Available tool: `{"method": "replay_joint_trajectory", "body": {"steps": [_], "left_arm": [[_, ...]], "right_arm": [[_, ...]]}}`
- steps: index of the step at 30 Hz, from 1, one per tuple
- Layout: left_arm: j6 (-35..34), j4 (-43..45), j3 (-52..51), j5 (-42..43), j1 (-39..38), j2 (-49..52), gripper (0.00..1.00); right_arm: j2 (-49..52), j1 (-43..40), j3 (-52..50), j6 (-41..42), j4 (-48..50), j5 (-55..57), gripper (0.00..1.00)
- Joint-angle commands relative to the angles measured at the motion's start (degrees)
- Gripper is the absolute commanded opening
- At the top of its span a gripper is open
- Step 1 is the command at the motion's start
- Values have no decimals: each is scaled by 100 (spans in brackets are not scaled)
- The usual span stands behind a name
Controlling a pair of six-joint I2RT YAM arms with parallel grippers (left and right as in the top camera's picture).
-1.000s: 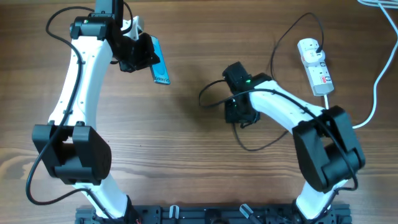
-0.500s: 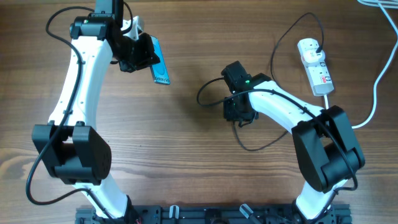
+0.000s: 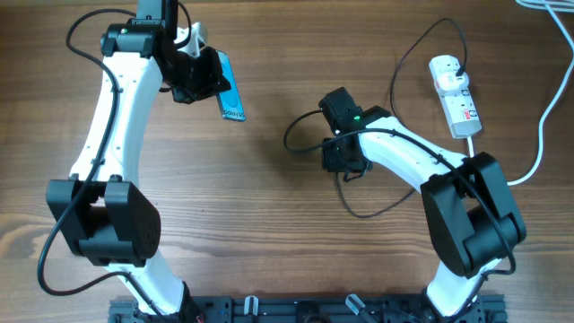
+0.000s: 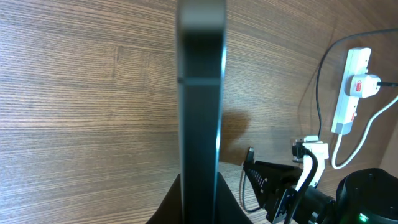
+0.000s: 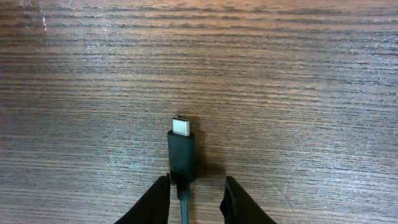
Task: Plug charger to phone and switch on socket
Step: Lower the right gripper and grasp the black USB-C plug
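My left gripper [image 3: 208, 79] is shut on the phone [image 3: 231, 91] and holds it above the table left of centre; its cyan screen shows from overhead. In the left wrist view the phone [image 4: 200, 93] stands edge-on between the fingers [image 4: 199, 202]. The charger's black cable [image 3: 296, 128] loops on the table centre and runs to the white socket strip [image 3: 455, 96] at the far right. My right gripper [image 3: 345, 167] is low over the cable. In the right wrist view its open fingers [image 5: 196, 199] straddle the cable just behind the connector tip [image 5: 182, 146], which lies on the wood.
The strip's thick white cord [image 3: 547, 117] runs along the right edge. The strip also shows in the left wrist view [image 4: 348, 93], with the right arm [image 4: 298, 186] below it. Bare wooden table lies between the arms.
My right gripper has shifted slightly forward, and the cable loop beside it has moved a little left. The left arm and phone have not moved.
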Motion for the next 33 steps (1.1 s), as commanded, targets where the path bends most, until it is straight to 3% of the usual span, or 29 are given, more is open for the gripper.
{"method": "replay_joint_trajectory", "body": {"steps": [1, 33], "left_arm": [[-48, 39, 33, 13, 4, 7, 4], [-52, 59, 33, 13, 4, 7, 4]], "right_arm": [[90, -2, -72, 63, -33, 50, 30], [92, 306, -74, 269, -26, 531, 31]]}}
